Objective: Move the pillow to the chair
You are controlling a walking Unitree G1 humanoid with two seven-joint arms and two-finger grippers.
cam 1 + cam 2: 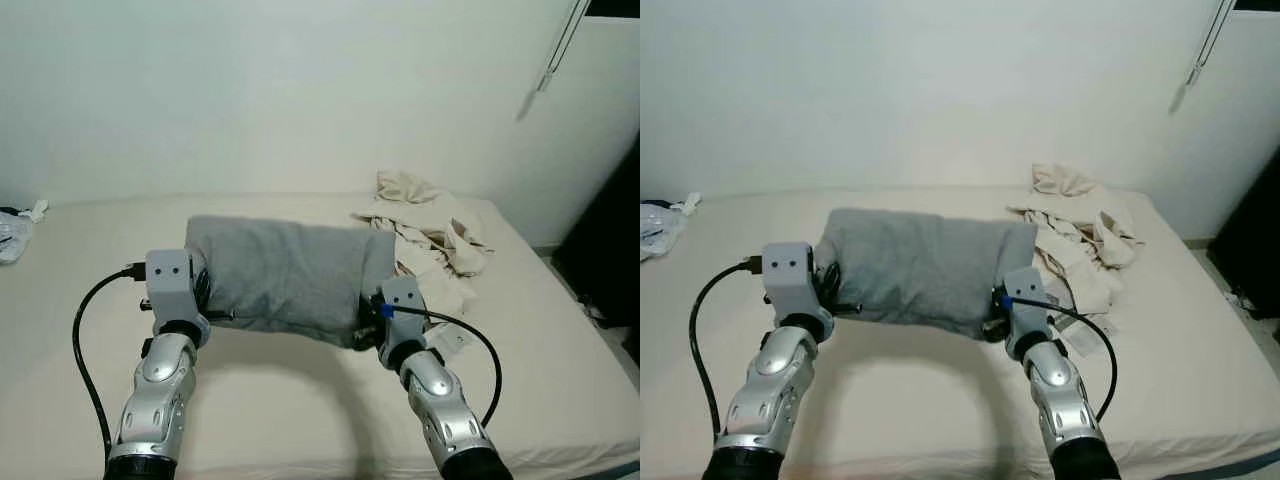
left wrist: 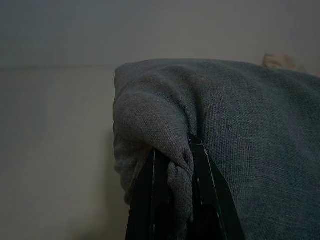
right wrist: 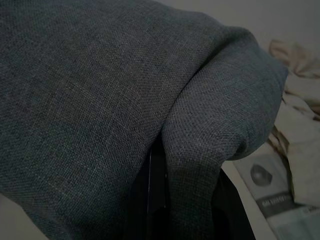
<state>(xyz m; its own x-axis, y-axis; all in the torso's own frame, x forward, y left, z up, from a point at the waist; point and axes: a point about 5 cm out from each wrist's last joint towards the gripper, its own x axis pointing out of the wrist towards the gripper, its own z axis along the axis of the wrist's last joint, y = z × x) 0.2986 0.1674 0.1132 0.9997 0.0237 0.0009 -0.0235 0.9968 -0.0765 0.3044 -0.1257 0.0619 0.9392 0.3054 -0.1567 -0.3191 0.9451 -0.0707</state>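
Item: grey pillow (image 1: 285, 275) held above the bed (image 1: 300, 420), soft, light, floppy by my reckoning; I have left gripper (image 2: 172, 165) and right gripper (image 3: 170, 165) each pinching a near-corner fold.

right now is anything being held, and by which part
The grey pillow, by both ends: left gripper pinches a fold at its left corner, right gripper its right end.
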